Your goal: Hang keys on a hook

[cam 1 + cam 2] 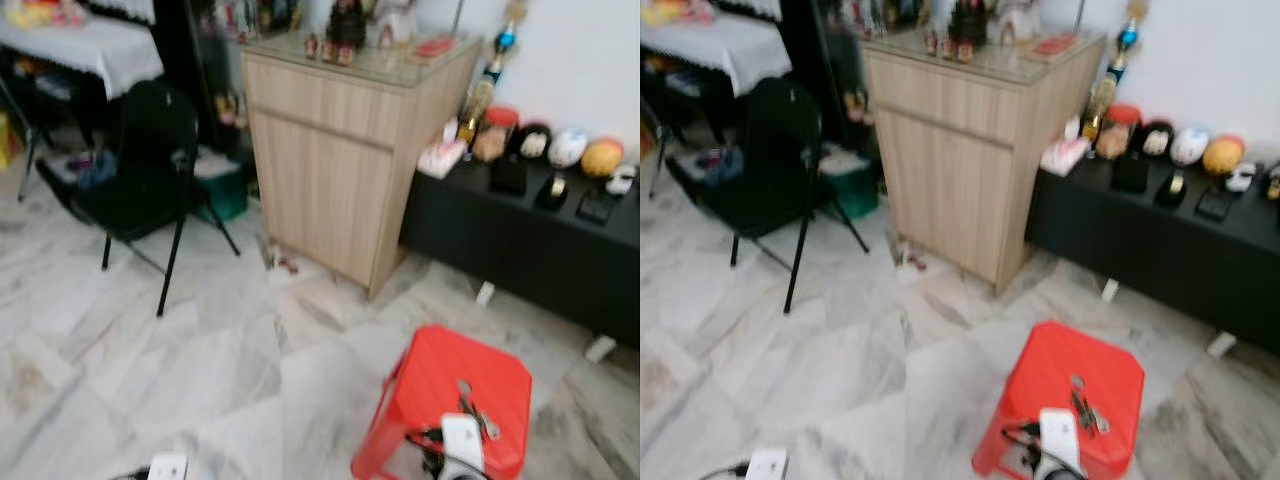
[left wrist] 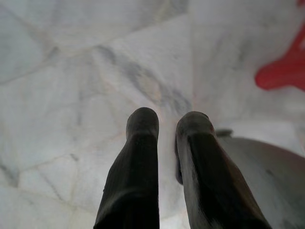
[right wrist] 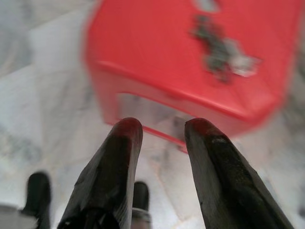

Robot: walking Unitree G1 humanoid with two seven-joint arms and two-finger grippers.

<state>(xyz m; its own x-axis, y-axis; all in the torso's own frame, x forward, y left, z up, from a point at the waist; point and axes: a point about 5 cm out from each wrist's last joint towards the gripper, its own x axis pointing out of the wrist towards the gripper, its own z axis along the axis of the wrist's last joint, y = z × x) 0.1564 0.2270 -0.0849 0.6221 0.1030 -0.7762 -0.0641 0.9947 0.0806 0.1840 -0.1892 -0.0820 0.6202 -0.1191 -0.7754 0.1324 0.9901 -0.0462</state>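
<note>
A bunch of keys (image 1: pixel 481 419) lies on top of a red plastic stool (image 1: pixel 440 375) on the marble floor at the lower right. In the right wrist view my right gripper (image 3: pixel 162 130) hangs open beside the stool's near edge, short of the keys (image 3: pixel 220 46) and above the floor. Nothing is between its fingers. My left gripper (image 2: pixel 167 123) points down at bare marble with a narrow gap between its fingers, and a corner of the red stool (image 2: pixel 285 71) lies off to one side. The white wrist of each arm peeks in at the bottom of the eye views.
A light wooden cabinet (image 1: pixel 335 150) with small items on top stands ahead. A black folding chair (image 1: pixel 140 165) is to its left, before a table with a white cloth (image 1: pixel 85 45). A low black bench (image 1: pixel 530 235) with jars and ornaments runs along the right wall.
</note>
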